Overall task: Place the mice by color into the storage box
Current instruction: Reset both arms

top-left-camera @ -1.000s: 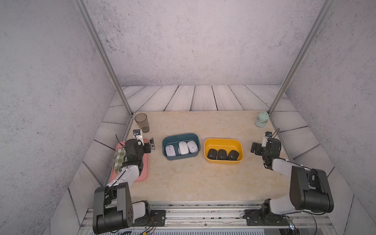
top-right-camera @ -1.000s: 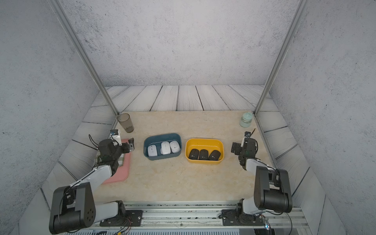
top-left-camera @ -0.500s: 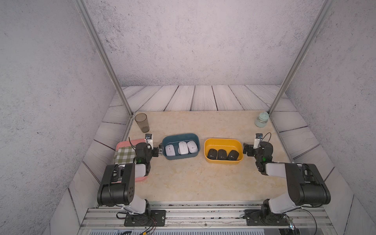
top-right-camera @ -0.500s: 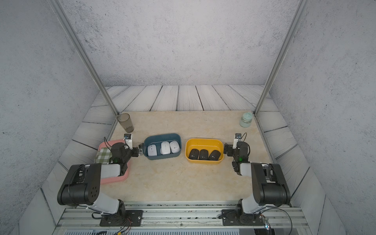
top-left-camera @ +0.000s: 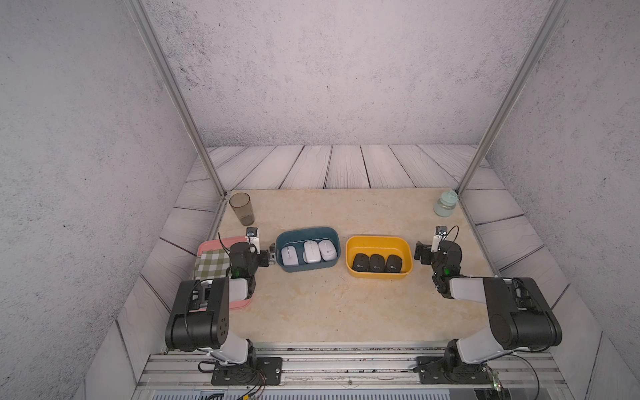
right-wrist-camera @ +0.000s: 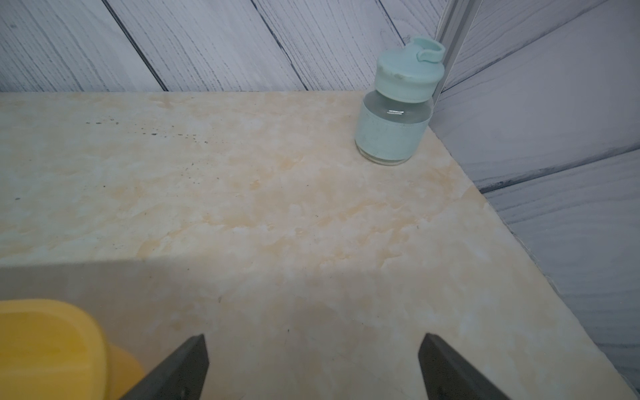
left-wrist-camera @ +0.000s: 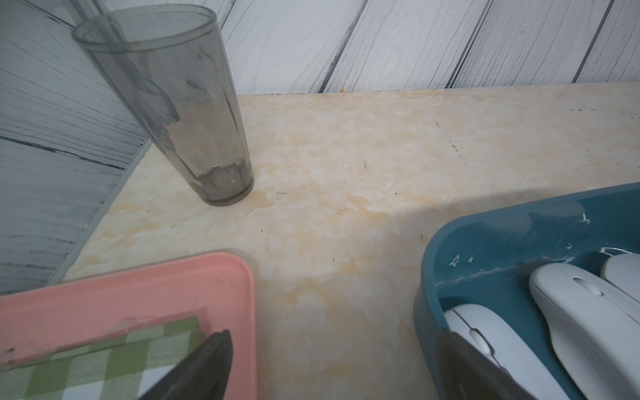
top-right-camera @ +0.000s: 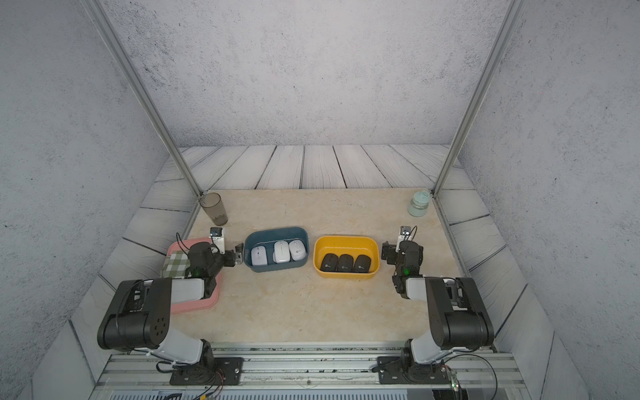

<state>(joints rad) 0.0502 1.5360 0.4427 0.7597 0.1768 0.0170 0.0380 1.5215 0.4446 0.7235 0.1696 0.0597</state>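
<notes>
Three glossy white flat mice [top-left-camera: 311, 251] lie side by side in the deep blue plastic box [top-left-camera: 306, 230] with round corners. One lies near the box's left end. The other two lie close together toward its right end. Three matte black round mice [top-left-camera: 376, 263] lie in a neat row in the yellow plastic box [top-left-camera: 379, 239], and each has a small pale mark on top. The two boxes stand next to each other in the middle of the beige marbled table [top-left-camera: 311, 311], with a gap between them.

The left gripper [top-left-camera: 272, 254] hangs just beside the left end of the blue box, between that box and the flat pink plastic tray [top-left-camera: 207, 246]. Its fingers [left-wrist-camera: 207, 363] are spread wide and hold nothing. In the left wrist view, one finger is over the tray and the other is over the edge of the blue box, close to a white mouse.

The right gripper [top-left-camera: 420, 254] hangs just beside the right end of the yellow box. Its fingers [right-wrist-camera: 446, 363] are spread wide too, with only bare table between them.

The pink tray holds a folded green and white checked cloth [top-left-camera: 209, 265]. A tall grey see-through cup [top-left-camera: 241, 209] stands upright at the far left corner of the table. A small clear bottle with a mint green lid [top-left-camera: 445, 204] stands upright at the far right corner, with its lid on.
</notes>
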